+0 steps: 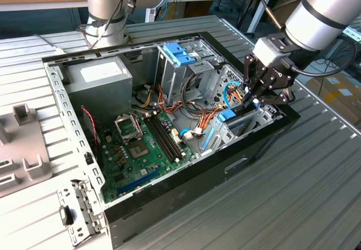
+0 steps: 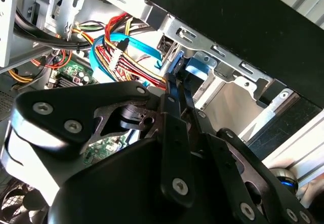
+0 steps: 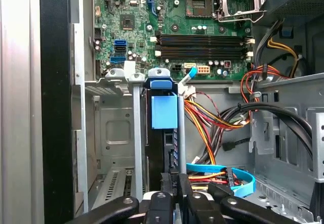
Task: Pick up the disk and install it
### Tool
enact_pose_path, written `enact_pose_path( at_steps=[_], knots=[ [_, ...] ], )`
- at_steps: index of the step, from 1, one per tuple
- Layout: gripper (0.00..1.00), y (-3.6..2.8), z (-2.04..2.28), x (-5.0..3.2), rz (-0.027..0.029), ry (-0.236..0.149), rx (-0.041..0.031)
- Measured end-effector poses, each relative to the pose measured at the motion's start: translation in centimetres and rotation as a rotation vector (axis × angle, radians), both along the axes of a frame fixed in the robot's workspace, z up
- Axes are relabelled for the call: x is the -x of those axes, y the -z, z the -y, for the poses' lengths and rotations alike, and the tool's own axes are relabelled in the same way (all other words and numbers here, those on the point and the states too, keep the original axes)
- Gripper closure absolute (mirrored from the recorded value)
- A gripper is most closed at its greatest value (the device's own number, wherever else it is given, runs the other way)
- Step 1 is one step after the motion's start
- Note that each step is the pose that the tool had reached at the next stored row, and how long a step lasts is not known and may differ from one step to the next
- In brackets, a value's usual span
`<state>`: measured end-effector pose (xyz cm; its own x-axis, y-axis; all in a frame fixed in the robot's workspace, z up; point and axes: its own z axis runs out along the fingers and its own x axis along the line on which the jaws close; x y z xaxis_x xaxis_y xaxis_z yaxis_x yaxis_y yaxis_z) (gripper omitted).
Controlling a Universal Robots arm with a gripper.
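Observation:
The disk [image 1: 228, 116] stands on edge in the drive bay at the front corner of the open computer case [image 1: 186, 191], toward the exterior view's right. In the first wrist view its light-blue carrier and blue tab [image 3: 163, 110] sit between two metal rails, with the dark drive body below. My gripper [image 1: 252, 99] reaches down into the case from the exterior view's right. Its black fingers [image 3: 170, 182] are pinched together on the disk's near edge. In the second wrist view the gripper [image 2: 174, 95] holds the thin blue carrier edge [image 2: 195, 67].
A green motherboard [image 1: 135, 148] fills the case floor, with a grey power supply [image 1: 98, 75] and a drive cage with blue tabs [image 1: 177, 52] behind. Orange, red and blue cables [image 3: 217, 128] run close beside the bay. Another arm's base [image 1: 107, 13] stands behind the case.

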<state>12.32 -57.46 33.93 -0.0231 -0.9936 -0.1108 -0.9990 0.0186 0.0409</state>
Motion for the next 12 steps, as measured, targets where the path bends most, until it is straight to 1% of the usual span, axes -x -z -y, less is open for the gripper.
enact_pose_path(
  at_steps=[2,3,5,7,8,9,12],
  knots=[
    [0.82,0.01,0.0,0.0,0.0,0.0,-0.0002],
    [0.75,0.01,0.01,0.0,0.0,0.0,-0.0001],
    [0.75,-0.01,0.02,0.0,0.0,0.0,0.0],
    [0.75,-0.36,0.01,0.0,0.0,0.0,0.0],
    [0.75,-0.86,0.01,0.0,0.0,0.0,-0.0001],
    [0.75,-1.16,0.01,0.0,0.0,0.0,-0.0005],
    [0.75,-1.31,0.01,0.0,0.0,0.0,-0.0023]
  ],
)
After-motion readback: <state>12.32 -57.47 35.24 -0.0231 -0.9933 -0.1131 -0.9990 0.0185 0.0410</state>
